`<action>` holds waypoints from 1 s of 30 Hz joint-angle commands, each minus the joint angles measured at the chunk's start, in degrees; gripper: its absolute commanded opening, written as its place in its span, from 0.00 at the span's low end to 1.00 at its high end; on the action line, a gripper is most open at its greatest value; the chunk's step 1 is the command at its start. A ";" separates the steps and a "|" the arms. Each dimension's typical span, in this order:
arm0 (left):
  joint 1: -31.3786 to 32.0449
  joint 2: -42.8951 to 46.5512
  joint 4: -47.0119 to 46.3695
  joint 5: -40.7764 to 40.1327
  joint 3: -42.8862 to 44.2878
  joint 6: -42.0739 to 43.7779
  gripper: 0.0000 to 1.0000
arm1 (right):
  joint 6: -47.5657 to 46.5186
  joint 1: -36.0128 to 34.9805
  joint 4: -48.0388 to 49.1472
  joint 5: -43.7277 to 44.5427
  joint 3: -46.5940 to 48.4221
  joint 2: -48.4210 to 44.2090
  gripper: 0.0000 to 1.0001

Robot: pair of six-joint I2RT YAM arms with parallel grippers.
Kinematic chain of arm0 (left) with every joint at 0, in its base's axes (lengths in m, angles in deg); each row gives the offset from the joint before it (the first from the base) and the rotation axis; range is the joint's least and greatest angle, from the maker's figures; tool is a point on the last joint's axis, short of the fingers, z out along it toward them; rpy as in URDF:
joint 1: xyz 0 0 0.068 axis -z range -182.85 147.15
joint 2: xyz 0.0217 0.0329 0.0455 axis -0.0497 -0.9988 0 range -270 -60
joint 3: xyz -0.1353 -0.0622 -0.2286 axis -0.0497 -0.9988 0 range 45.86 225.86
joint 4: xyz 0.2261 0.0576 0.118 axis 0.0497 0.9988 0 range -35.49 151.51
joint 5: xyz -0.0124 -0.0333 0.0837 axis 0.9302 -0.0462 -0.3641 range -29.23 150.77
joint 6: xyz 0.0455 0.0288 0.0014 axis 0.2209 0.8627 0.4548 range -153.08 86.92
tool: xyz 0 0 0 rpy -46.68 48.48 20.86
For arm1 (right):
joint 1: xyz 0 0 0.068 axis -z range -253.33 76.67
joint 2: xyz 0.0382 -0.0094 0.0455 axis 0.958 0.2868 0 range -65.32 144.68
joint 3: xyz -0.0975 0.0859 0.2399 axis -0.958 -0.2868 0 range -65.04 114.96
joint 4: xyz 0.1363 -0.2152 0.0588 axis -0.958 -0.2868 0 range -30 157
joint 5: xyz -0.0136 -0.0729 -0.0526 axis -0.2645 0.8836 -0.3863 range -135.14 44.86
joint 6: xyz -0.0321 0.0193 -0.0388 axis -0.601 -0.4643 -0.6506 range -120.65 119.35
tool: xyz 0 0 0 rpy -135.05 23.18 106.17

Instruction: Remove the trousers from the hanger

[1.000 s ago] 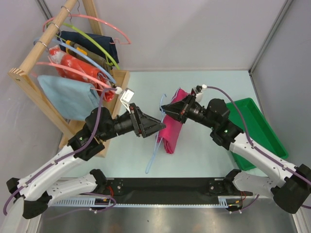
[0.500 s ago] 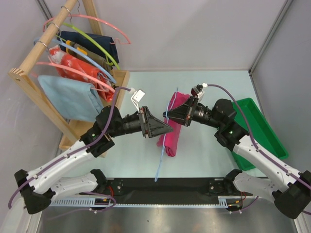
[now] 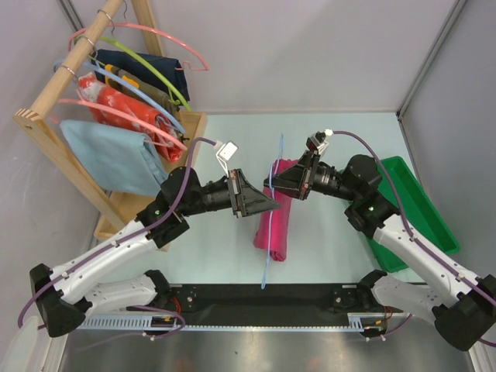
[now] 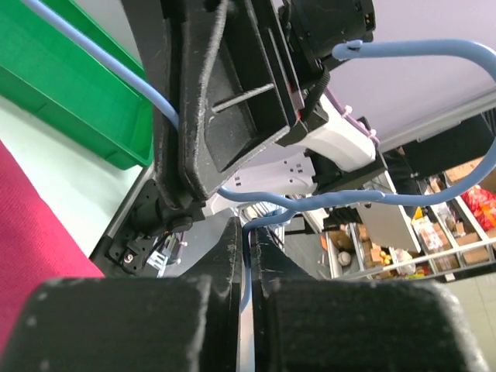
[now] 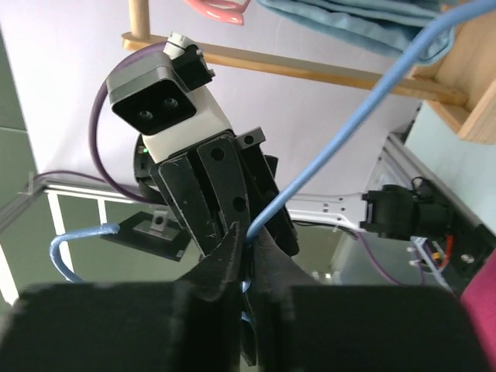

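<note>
The pale surface [image 3: 217,248] carries a wooden rack [image 3: 35,124] of other clothes at far left and a green tray [image 3: 415,205] at right. Mid-surface, between the arms, the pink trousers [image 3: 277,229] hang folded on the blue wire hanger [image 3: 266,271]. Both pincers meet at the wire above the cloth. The left pincer [image 3: 269,204] is pressed together on it, and the right pincer [image 3: 271,184] pinches it just beside. Two grips likely mean the hanger is being passed from the right pincer to the left.
</note>
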 commanded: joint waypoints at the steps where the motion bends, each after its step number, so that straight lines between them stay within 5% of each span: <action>1: 0.37 0.67 -5.38 -2.04 3.52 -2.86 0.00 | -8.58 0.20 -0.52 0.42 5.35 -0.60 0.20; 6: 0.37 1.64 -0.55 -10.03 7.83 -1.73 0.00 | -20.98 0.37 -13.18 7.97 7.28 -3.58 0.50; 12: 0.37 2.17 3.05 -16.63 13.19 -1.29 0.00 | -36.61 0.38 -28.04 18.17 10.36 -6.40 0.66; 17: 0.19 1.82 7.18 -22.61 18.29 -0.14 0.00 | -47.96 -0.32 -36.57 22.66 12.47 -9.03 0.72; 24: -0.86 -0.03 8.68 -24.99 24.62 -0.32 0.00 | -63.97 -11.47 -39.39 33.99 10.11 -14.13 0.74; 30: -1.74 -0.56 8.68 -24.99 27.52 -1.72 0.00 | -72.67 -23.43 -36.50 43.12 6.16 -14.23 0.64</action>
